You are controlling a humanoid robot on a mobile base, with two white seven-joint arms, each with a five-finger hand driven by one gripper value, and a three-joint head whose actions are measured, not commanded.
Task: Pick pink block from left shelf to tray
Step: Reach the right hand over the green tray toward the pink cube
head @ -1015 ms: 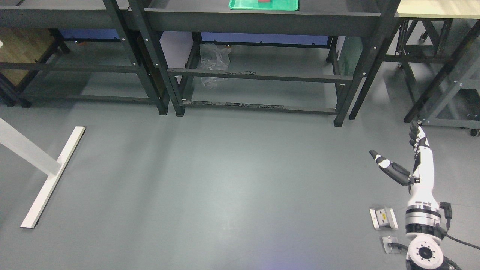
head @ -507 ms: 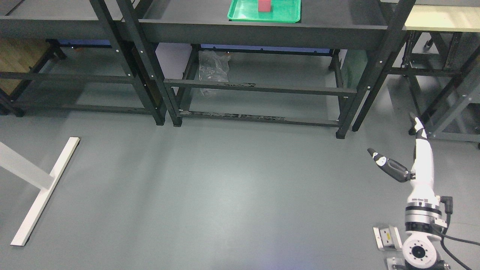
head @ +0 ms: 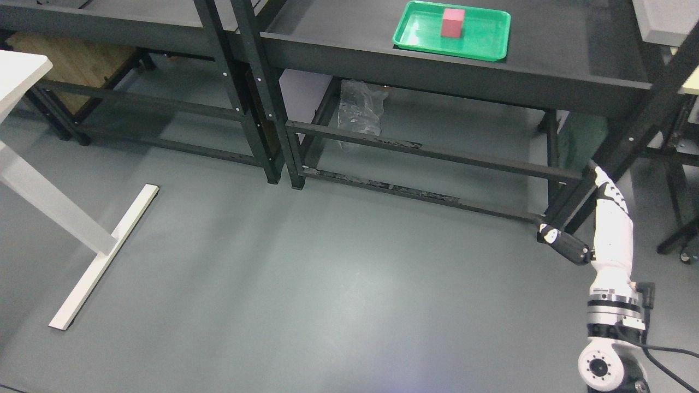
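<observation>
Already the pink block [head: 453,22] stands upright inside the green tray [head: 415,39] on the dark shelf [head: 562,54], and my right hand [head: 603,218] points forward and is rising, fingers [head: 606,188] released and empty.

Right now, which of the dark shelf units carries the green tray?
The right-hand shelf unit: the green tray with the pink block sits on its top; the left unit shows none.
</observation>
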